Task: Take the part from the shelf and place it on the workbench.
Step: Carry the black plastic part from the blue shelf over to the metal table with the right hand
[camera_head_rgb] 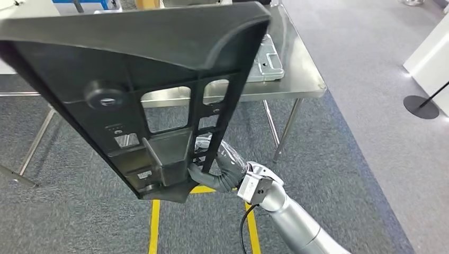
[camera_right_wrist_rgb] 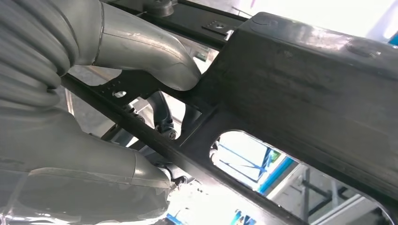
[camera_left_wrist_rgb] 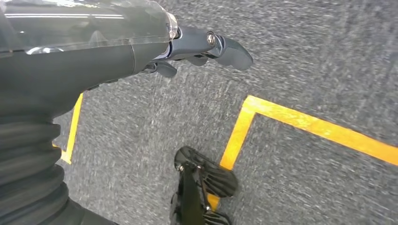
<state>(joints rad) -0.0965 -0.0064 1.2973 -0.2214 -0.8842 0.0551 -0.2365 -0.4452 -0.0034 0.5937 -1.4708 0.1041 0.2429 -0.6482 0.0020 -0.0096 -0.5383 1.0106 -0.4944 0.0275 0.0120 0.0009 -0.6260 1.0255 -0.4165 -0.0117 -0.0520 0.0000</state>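
1. Part (camera_head_rgb: 132, 79): large black ribbed panel with cut-outs, held up tilted in my head view, in front of and above the steel worktop (camera_head_rgb: 302, 79); not resting on it.
2. Right hand (camera_head_rgb: 209, 169): I see it gripping the part's lower edge, its fingers (camera_right_wrist_rgb: 162, 115) hooked through an opening.
3. Left hand (camera_left_wrist_rgb: 202, 47): hangs over grey carpet with yellow floor tape (camera_left_wrist_rgb: 305, 124); fingers look curled, holding nothing, though blur leaves me unsure.
4. Grey metal plate (camera_head_rgb: 267, 61): lies on the worktop behind the part.
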